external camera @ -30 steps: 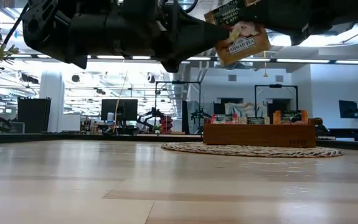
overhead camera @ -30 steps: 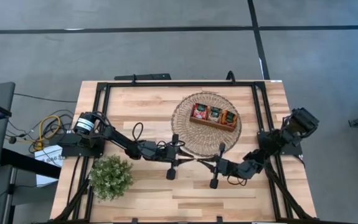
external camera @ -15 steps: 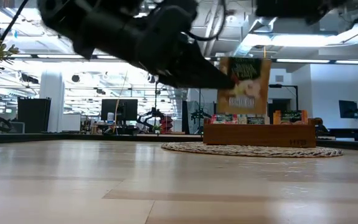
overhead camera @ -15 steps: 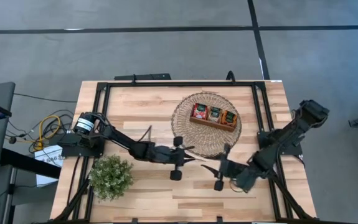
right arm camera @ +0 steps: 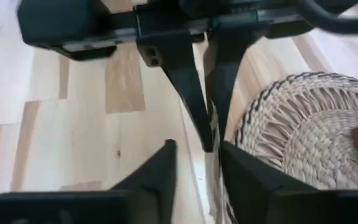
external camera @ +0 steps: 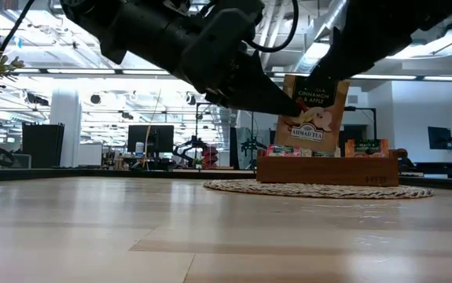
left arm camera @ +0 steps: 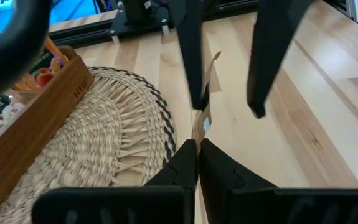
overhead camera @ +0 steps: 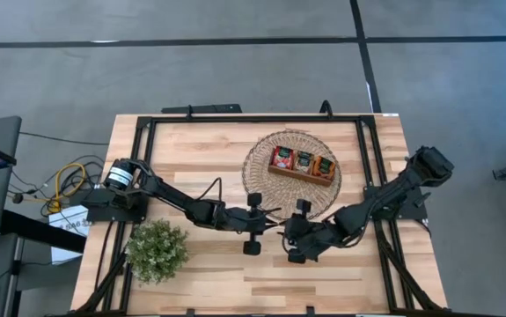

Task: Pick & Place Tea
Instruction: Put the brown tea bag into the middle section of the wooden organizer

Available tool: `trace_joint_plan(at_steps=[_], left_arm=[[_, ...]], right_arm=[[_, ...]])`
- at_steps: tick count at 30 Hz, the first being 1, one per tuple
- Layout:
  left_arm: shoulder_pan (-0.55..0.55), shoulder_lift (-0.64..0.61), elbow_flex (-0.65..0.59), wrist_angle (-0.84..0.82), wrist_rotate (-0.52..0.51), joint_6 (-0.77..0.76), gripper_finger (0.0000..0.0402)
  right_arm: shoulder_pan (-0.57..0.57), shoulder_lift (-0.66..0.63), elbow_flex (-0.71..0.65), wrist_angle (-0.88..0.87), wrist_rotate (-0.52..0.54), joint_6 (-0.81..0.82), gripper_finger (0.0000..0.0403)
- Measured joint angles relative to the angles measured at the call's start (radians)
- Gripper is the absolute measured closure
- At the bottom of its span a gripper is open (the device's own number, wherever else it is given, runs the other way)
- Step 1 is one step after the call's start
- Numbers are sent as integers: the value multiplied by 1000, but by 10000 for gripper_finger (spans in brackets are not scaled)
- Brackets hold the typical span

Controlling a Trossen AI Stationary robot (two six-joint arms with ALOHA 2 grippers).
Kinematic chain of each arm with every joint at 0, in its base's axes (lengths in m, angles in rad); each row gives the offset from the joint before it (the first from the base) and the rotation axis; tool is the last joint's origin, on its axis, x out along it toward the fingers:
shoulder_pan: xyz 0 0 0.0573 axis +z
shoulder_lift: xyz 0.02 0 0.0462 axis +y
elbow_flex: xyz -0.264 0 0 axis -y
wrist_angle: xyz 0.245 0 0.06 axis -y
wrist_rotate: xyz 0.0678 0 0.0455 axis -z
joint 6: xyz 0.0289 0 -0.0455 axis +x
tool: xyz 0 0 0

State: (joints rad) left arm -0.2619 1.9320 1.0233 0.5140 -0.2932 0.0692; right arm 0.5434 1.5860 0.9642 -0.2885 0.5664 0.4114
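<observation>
So this looks like mid-handover, nothing placed yet for this particular sachet. The left hand [left arm camera: 196, 163] has its two dark fingers pinched together on the edge of a flat square brown-and-cream paper tea sachet [external camera: 314, 112], holding it up in the air above the pale wooden bench [overhead camera: 200, 150], just in front of the round woven straw mat [overhead camera: 261, 172]. In the low view you can read the Ahmad Tea print on it, hanging roughly upright with a slight tilt.

The right hand [right arm camera: 197, 163] has come in facing the left one, and its fingers are spread apart with the sachet's thin edge sitting between them. I can't tell if either finger is touching the wrapper yet, but they clearly aren't closed on it.

The long brown wooden three-compartment tray [overhead camera: 301, 175] sits on the mat and already has sachets in all three slots, reddish on one end, orange-ish on the other.

My read: pickup is done, the pass to the right arm is about halfway, and the actual drop into the tray is still left. The bushy green potted plant [overhead camera: 157, 249] is well out of the way by the left arm's base.
</observation>
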Motion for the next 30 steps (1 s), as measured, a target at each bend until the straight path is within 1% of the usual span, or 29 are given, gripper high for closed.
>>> trace_joint_plan(at_steps=[5, 6, 10, 12, 14, 18, 21, 24, 27, 30], left_arm=[[0, 0, 0, -6, 0, 0, 401], [0, 0, 0, -6, 0, 0, 401], [0, 0, 0, 2, -2, -18, 400], [4, -6, 0, -4, -10, -28, 389], [12, -28, 0, -34, -21, -25, 367], [22, -86, 0, -158, -67, -16, 307], [23, -120, 0, -248, -157, -5, 269], [23, -142, 0, -314, -207, 10, 247], [23, -141, 0, -329, -220, 14, 242], [23, -137, 0, -326, -220, 24, 241]], right_arm=[[-1, 0, 0, -9, 6, -1, 381], [-1, 0, 0, -22, 10, 0, 392], [0, 0, 0, -78, 42, 39, 398], [-1, -7, 1, -115, 72, 48, 401], [-9, -24, 1, -167, 97, 76, 401], [-51, -94, 1, -308, 144, 118, 402], [-120, -165, 0, -446, 155, 119, 402], [-228, -233, 0, -558, 126, 96, 402], [-365, -273, 0, -587, 56, -14, 402], [-492, -273, 0, -553, -48, -147, 403]])
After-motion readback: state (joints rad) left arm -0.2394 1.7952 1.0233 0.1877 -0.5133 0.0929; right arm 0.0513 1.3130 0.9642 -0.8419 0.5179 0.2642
